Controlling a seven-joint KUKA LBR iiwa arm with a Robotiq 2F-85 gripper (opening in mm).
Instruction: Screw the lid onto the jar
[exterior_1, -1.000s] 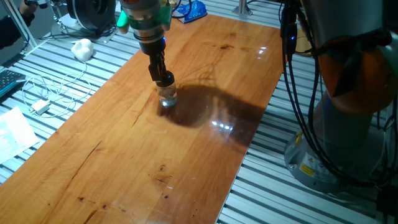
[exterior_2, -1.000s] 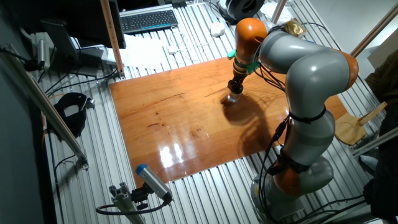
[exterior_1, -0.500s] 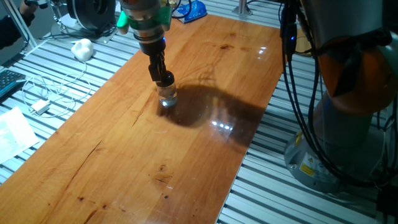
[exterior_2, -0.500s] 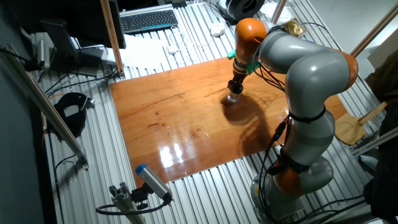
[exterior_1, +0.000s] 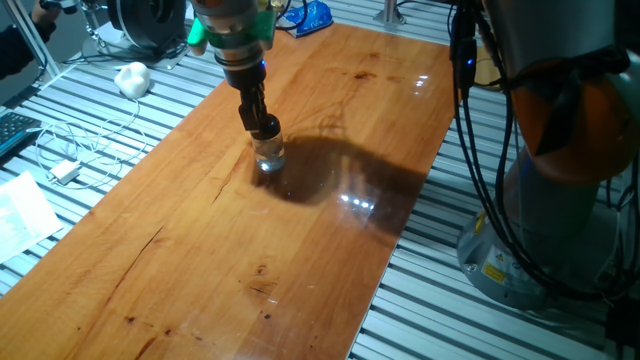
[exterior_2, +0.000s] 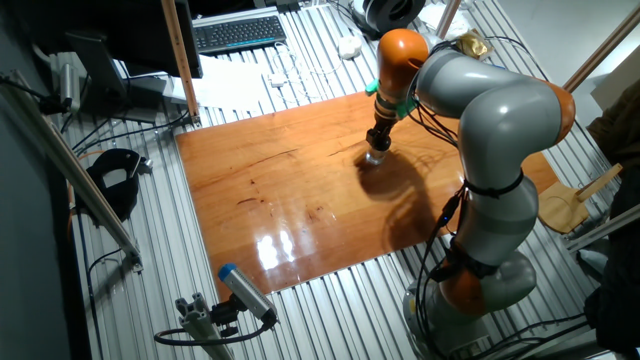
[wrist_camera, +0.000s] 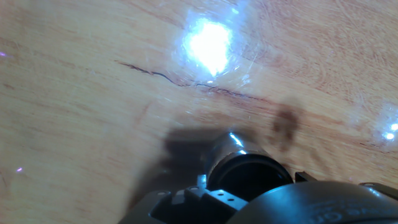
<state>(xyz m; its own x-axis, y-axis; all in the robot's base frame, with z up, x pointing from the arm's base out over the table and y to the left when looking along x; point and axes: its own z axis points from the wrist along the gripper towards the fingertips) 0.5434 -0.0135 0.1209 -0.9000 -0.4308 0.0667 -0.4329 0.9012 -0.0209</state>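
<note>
Near the far end of the wooden tabletop (exterior_1: 300, 240), the glass jar (exterior_1: 269, 155) stands upright with the black lid (exterior_1: 265, 127) on top. The gripper (exterior_1: 262, 124) reaches straight down, fingers closed around the lid (a white lumpy ball (exterior_1: 132, 77) lies well apart, off the board).

Arm reaching down, end effector (exterior_1: 264, 128) vertical, fingers closed on lid (exterior_1: 266, 128).

We find no change across either fixed view, gripper (exterior_1: 264, 128), lid (exterior_1: 266, 127) and jar (exterior_1: 269, 153) placed as before, upper centre.
</note>
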